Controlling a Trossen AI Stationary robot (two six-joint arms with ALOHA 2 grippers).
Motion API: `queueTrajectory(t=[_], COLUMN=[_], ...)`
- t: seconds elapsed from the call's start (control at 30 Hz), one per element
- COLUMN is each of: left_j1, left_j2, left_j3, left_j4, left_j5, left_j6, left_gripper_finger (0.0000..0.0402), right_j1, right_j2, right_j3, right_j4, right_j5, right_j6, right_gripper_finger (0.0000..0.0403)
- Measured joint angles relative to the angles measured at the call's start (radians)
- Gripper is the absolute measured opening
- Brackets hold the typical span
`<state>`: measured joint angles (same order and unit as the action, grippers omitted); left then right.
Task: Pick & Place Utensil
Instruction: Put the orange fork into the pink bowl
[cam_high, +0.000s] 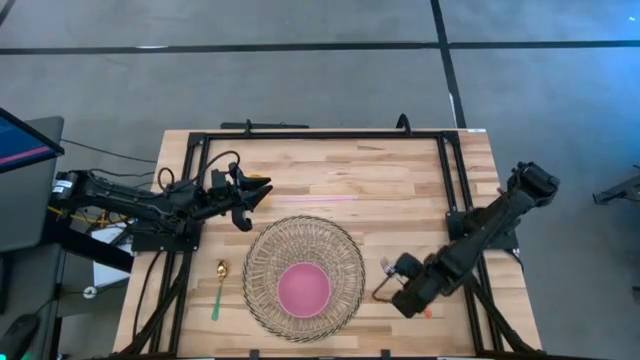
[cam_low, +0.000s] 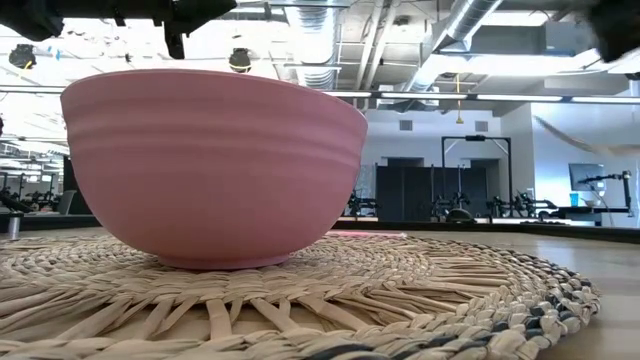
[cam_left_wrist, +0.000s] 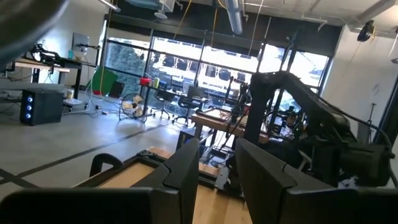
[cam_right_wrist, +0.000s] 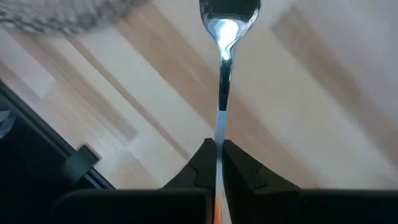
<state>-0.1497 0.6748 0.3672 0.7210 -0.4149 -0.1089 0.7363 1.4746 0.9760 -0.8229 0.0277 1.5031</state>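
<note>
Sitting on the table (cam_high: 400, 190) are one pink bowl (cam_high: 303, 288), one woven mat (cam_high: 262, 262) and a spoon (cam_high: 219, 287) at nine o'clock (green-handled); a utensil (cam_right_wrist: 222, 93) at three is held up in the right gripper.

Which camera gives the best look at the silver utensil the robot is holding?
The right wrist view: the silver utensil fills it, its handle pinched in the right tool. The high view shows it small beside the woven mat. The other two views miss it.

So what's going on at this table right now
The right gripper has its jaws shut on the handle of a silver utensil, holding it over the wood table, right of the woven mat. A pink bowl sits in the middle of that mat. A gold spoon with a green handle lies to the mat's left. The left gripper waits near the table's left side, jaws slightly open.
</note>
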Motion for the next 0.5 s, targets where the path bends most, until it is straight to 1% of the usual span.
queueTrajectory(t=[0.1,0.2,0.33,0.5], left_j1=[0.0,0.0,0.0,0.0], left_j2=[0.004,0.007,0.016,0.051], left_j3=[0.0,0.0,0.0,0.0], left_j4=[-0.002,-0.002,-0.003,-0.001], left_j5=[0.0,0.0,0.0,0.0], left_j6=[0.0,0.0,0.0,-0.004], left_gripper_finger=[0.0108,0.0108,0.0108,0.0108], right_j1=[-0.066,-0.139,-0.237,-0.351], right_j2=[-0.025,-0.047,-0.05,-0.011], right_j3=[0.0,0.0,0.001,0.001], right_j4=[0.007,0.062,0.182,0.289], right_j5=[-0.002,-0.051,-0.152,-0.319], right_j6=[-0.112,-0.215,-0.363,-0.459], right_gripper_finger=[0.0007,0.0007,0.0007,0.0004])
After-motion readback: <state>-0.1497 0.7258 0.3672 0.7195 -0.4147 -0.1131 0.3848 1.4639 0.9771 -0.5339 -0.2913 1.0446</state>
